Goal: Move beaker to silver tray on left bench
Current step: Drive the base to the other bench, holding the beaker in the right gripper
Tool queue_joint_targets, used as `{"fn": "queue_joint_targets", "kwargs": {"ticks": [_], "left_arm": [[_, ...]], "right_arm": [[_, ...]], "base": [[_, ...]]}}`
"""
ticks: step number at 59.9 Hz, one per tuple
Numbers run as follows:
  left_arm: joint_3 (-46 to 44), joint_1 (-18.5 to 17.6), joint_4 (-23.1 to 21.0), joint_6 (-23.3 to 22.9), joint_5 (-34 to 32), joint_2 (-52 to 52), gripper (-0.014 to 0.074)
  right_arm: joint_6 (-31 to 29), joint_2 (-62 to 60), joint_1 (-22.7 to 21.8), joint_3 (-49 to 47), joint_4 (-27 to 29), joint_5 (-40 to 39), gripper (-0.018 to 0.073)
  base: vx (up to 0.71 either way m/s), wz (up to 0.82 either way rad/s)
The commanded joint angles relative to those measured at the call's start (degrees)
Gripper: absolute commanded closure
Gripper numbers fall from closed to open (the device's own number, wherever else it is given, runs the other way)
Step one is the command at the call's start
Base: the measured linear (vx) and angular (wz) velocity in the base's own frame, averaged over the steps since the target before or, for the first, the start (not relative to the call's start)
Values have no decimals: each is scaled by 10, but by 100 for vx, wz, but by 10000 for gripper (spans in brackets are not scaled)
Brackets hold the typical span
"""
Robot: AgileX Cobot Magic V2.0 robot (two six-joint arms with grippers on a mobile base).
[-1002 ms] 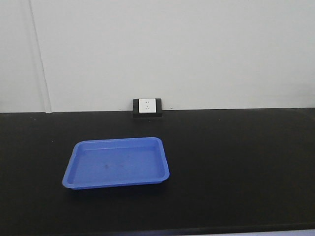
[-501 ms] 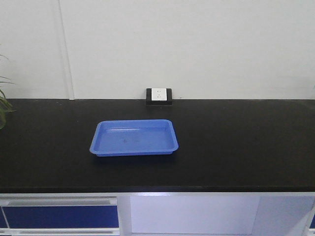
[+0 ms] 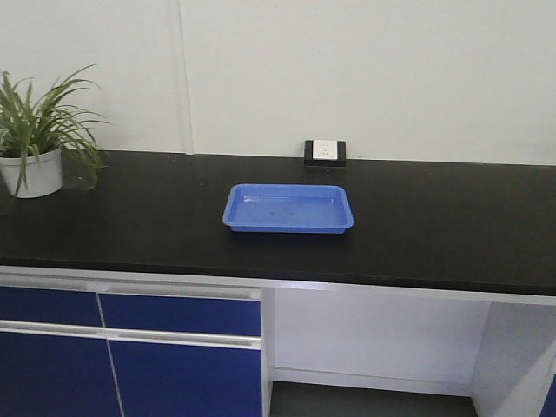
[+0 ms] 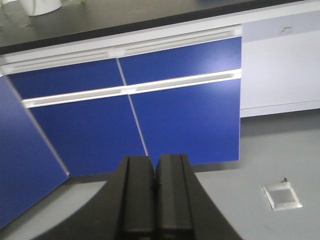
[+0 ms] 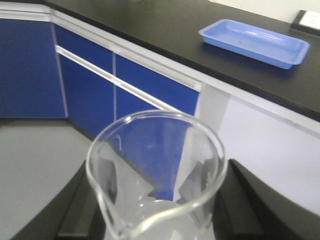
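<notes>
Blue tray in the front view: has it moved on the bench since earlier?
No. The blue tray still lies in front and slightly left of the wall socket; both shifted right and shrank together, so the camera drew back.

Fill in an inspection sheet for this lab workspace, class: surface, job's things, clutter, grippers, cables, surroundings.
Surface: black benchtop, carrying a blue plastic tray.
Job's things: small clear glass beaker held off the bench; silver tray, nothing seen.
Clutter: green potted plant on the bench, apart from the blue tray.
Grippers: left gripper jaws shut, empty; right gripper shut on the beaker.
Cables: nothing seen.
Surroundings: white wall socket behind the blue tray; blue cabinet fronts below.
</notes>
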Motion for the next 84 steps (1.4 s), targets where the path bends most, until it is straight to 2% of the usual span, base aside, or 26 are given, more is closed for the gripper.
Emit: {"fn": "queue_joint_targets", "kwargs": {"ticks": [1, 41, 84], "left_arm": [[11, -2, 0, -1, -47, -4, 595], [11, -2, 0, -1, -47, -4, 595], [11, -2, 0, -1, -47, -4, 595]], "right_arm": [[-3, 1, -3, -18, -6, -44, 571], [-3, 1, -3, -18, -6, -44, 571], [-3, 1, -3, -18, -6, -44, 571]], "base": [[-32, 30], [-26, 50], [-12, 53]]}}
